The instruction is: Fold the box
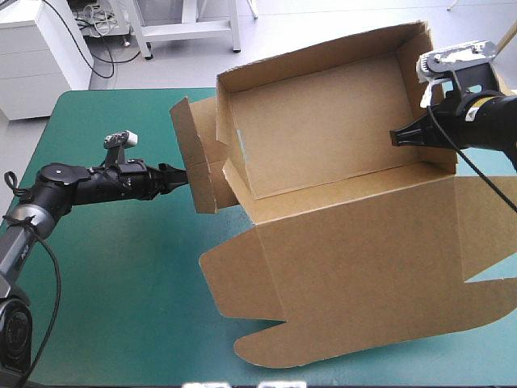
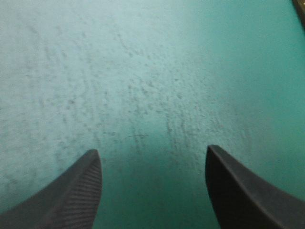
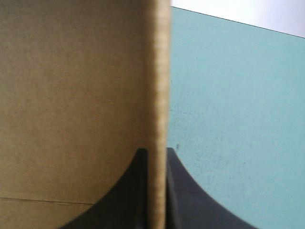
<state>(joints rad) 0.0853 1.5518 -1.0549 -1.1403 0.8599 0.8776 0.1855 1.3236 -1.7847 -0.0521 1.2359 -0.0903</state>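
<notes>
The brown box [image 1: 323, 129] stands as an open tray with raised walls at the table's far middle. Its lid [image 1: 355, 259] lies flat toward the near edge. My right gripper [image 1: 401, 136] reaches in from the right and pinches the tray's right wall. In the right wrist view the right gripper [image 3: 157, 153] is all but shut, with the board's edge [image 3: 159, 71] between its fingers. My left gripper [image 1: 181, 178] sits low at the tray's loose left flap [image 1: 198, 162]. In the left wrist view the left gripper [image 2: 152, 150] is open, with only the teal-green cover ahead.
Bare teal-green cover [image 1: 121, 275] spreads across the table's left and near-left part. The flat lid reaches to the right edge of the high view. A sliver of brown board [image 2: 301, 7] shows far ahead of the left gripper.
</notes>
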